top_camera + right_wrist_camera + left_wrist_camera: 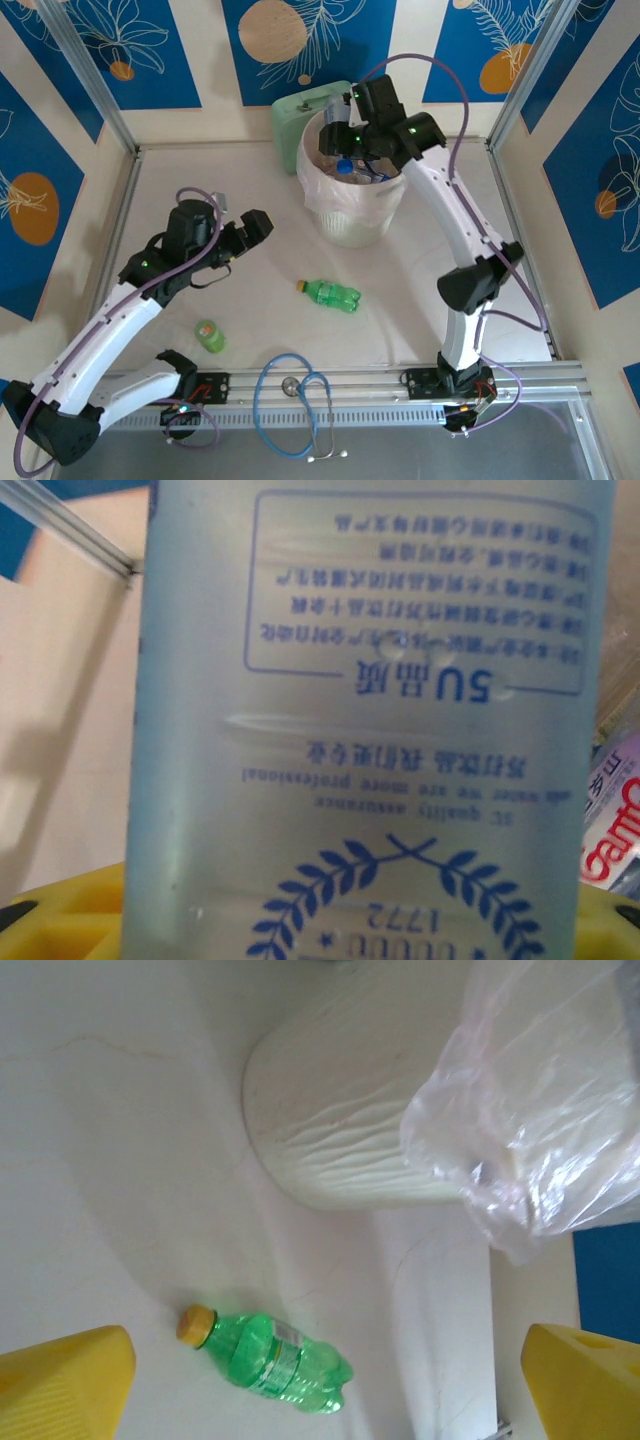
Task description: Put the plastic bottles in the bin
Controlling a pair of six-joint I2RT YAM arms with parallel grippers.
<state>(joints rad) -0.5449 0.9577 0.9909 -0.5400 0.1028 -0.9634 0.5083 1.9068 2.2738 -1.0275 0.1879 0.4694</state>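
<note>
Left arm (110, 320): base at the table's near-left corner, elbow low, forearm reaching toward the table's middle. Left gripper (250, 230): empty, yellow fingers (65, 1380) spread wide.
Right arm (455, 225): base at the near edge, arched high toward the far edge. Right gripper (350, 145): clamped on a clear bottle (370, 730).

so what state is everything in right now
left pincer: open, empty
right pincer: shut on clear bottle, over the bin
bin: upright, bag-lined
green bottle: lying on its side, yellow cap on
second green bottle: on the table, pose unclear
stethoscope: lying loose at the near edge
</note>
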